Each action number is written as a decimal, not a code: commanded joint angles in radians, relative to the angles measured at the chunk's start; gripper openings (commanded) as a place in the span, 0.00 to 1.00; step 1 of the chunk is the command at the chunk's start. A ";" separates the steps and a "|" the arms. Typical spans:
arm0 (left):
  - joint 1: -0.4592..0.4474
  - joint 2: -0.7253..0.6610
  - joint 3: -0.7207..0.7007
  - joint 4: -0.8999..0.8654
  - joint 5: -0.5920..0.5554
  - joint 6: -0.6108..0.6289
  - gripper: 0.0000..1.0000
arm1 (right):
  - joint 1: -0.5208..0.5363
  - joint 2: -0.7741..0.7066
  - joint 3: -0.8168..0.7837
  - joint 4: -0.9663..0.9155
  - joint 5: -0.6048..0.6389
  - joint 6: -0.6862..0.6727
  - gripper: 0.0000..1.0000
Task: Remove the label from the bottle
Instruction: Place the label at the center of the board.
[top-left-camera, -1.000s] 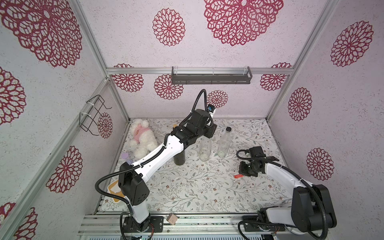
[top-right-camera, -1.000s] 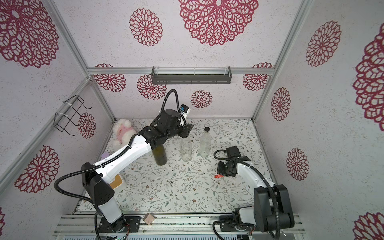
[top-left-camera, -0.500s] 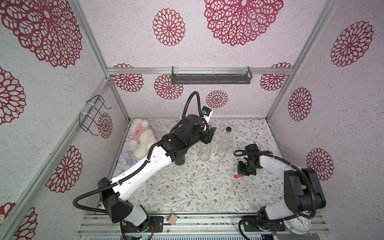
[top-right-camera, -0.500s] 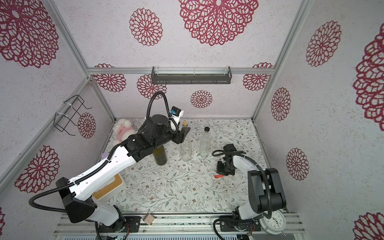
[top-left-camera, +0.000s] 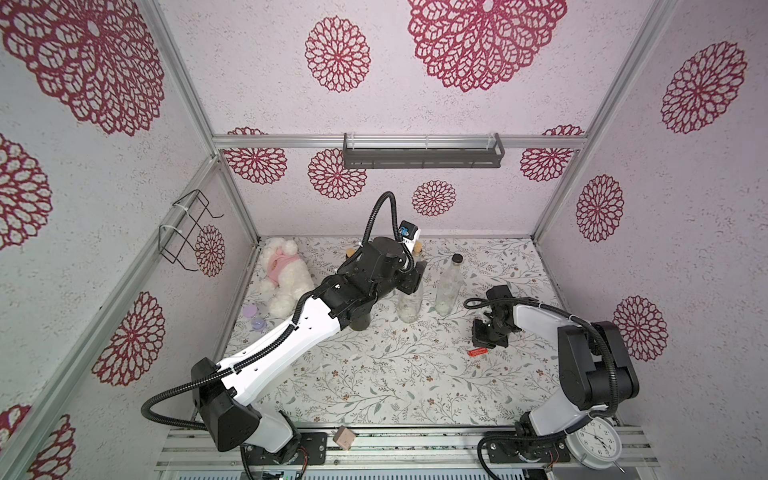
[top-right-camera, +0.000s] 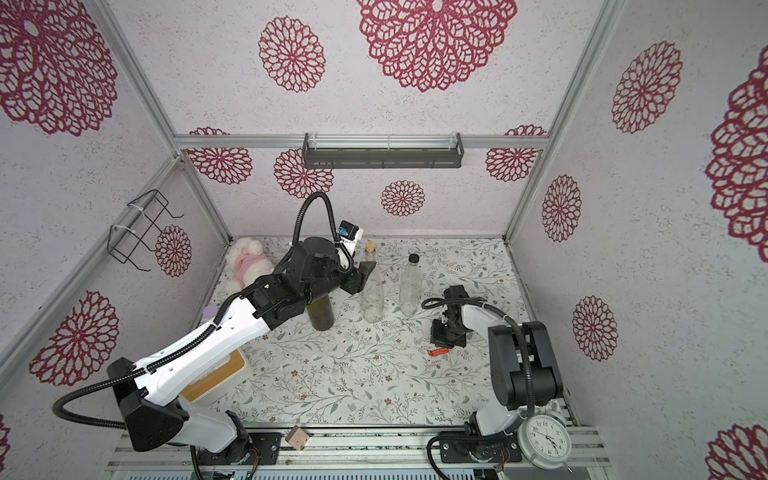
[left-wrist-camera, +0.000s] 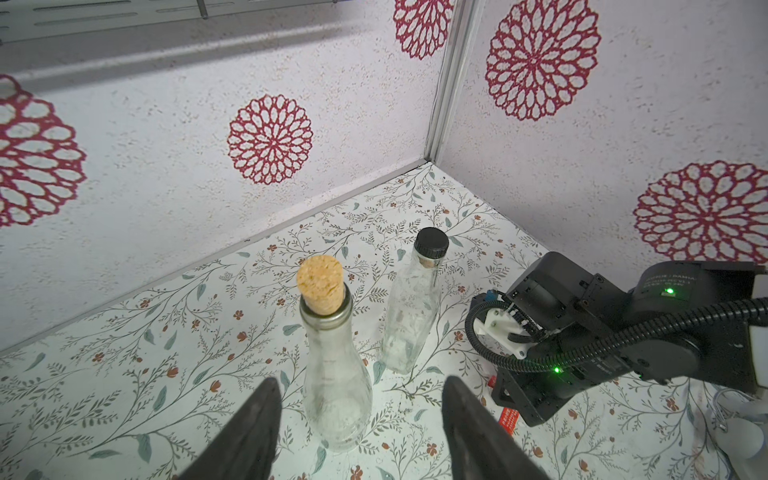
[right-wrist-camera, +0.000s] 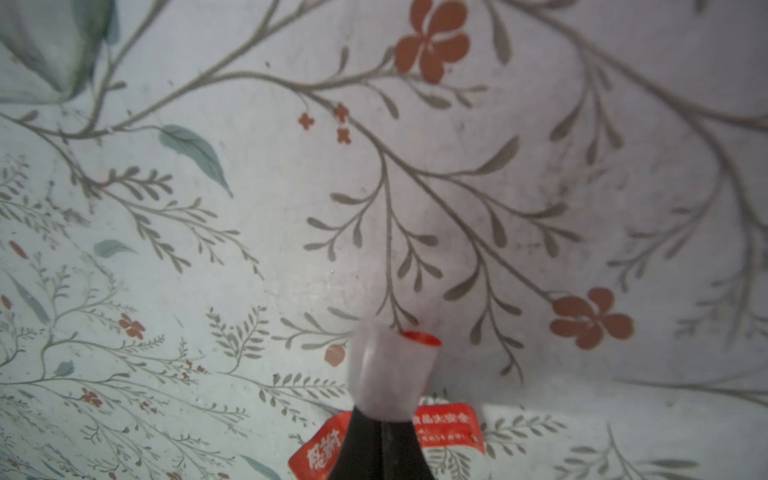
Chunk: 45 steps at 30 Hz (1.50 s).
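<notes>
Left claw (left-wrist-camera: 360, 381) stands open, the corked bottle (left-wrist-camera: 336, 374) ahead of its fingers (left-wrist-camera: 253, 424), untouched. Right claw (right-wrist-camera: 390, 353) is pinched closed on a peeled piece of label, just beside the red piece, lying on the desk (top-left-camera: 374, 374) near its right edge.

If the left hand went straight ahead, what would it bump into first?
Most likely the cork-stoppered clear glass bottle, standing just ahead of the open left hand, roughly in line with its gap.

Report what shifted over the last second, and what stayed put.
The left arm's elbow dropped forward and outward, easing the open left gripper slightly higher, nearer the cork-stoppered bottle. The right arm folded its elbow upward; its shut right gripper stayed over the red label. Nothing was grasped or released; that bottle, the black-capped bottle, the dark bottle and the label kept their places.
</notes>
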<state>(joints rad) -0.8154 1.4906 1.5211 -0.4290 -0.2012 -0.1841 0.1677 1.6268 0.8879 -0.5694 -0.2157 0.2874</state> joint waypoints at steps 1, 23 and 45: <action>0.006 -0.027 -0.012 0.027 -0.014 0.011 0.64 | -0.004 0.002 0.023 0.005 -0.008 -0.012 0.00; 0.010 -0.039 -0.019 0.017 -0.006 -0.003 0.64 | -0.005 0.027 0.047 0.010 0.038 -0.026 0.37; 0.011 -0.129 0.029 -0.050 -0.078 0.028 0.65 | -0.080 -0.002 0.046 0.007 0.084 -0.040 0.48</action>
<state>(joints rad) -0.8116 1.4033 1.5188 -0.4686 -0.2436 -0.1688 0.0994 1.6436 0.9237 -0.5426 -0.1745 0.2722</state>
